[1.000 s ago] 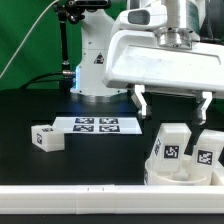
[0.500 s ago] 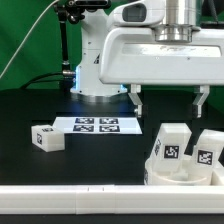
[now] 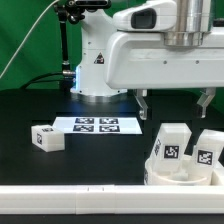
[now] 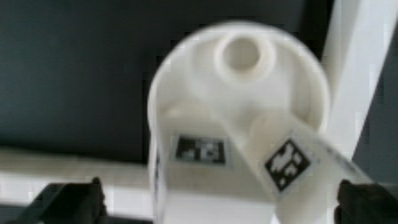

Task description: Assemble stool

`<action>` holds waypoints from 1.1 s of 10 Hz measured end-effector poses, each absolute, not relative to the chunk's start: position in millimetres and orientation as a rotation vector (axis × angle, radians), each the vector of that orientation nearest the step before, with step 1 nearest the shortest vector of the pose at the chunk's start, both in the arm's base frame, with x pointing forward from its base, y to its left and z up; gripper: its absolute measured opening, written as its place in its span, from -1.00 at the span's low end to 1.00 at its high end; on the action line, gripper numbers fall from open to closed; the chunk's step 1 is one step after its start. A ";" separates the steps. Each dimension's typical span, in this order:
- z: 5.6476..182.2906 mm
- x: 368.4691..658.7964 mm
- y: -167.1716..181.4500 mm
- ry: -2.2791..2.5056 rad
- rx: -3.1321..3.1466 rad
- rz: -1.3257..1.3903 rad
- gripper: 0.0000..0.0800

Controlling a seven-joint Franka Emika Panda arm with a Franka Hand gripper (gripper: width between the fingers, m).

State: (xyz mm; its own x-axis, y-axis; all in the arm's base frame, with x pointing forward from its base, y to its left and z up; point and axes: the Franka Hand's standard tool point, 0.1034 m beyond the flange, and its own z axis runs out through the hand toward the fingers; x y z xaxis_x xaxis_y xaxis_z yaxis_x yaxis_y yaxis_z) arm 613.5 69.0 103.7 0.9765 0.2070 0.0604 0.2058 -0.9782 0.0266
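The stool's round white seat (image 3: 172, 172) sits at the exterior view's lower right, with two tagged legs (image 3: 172, 142) (image 3: 208, 148) standing in it. A third tagged leg (image 3: 45, 138) lies loose on the black table at the left. My gripper (image 3: 173, 104) hangs open and empty above the seat, one finger (image 3: 141, 103) on each side. In the wrist view the seat (image 4: 240, 90) with a round socket fills the frame, tagged legs (image 4: 285, 160) below it, and my dark fingertips (image 4: 71, 200) stand wide apart at the frame's edge.
The marker board (image 3: 97, 125) lies flat behind the loose leg. The long white bar (image 3: 70, 196) runs along the front edge. The robot's white base (image 3: 95, 65) stands at the back, with a green backdrop behind it.
The hand turned in place, staying above the seat. The jaws stay open. The parts have not moved.
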 end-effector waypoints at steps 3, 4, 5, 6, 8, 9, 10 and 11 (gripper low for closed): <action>101.6 617.8 60.3 0.648 3.039 0.083 0.62; 101.3 617.8 58.9 0.699 3.023 0.080 0.62; 101.2 617.9 57.0 0.808 2.989 0.075 0.62; 101.2 618.1 54.7 0.909 2.951 0.068 0.62; 100.6 620.8 52.1 1.163 2.831 0.042 0.62; 100.6 625.8 53.7 1.291 2.759 0.012 0.62; 102.1 631.7 57.3 1.427 2.673 0.001 0.62; 102.3 633.6 58.2 1.484 2.635 -0.009 0.62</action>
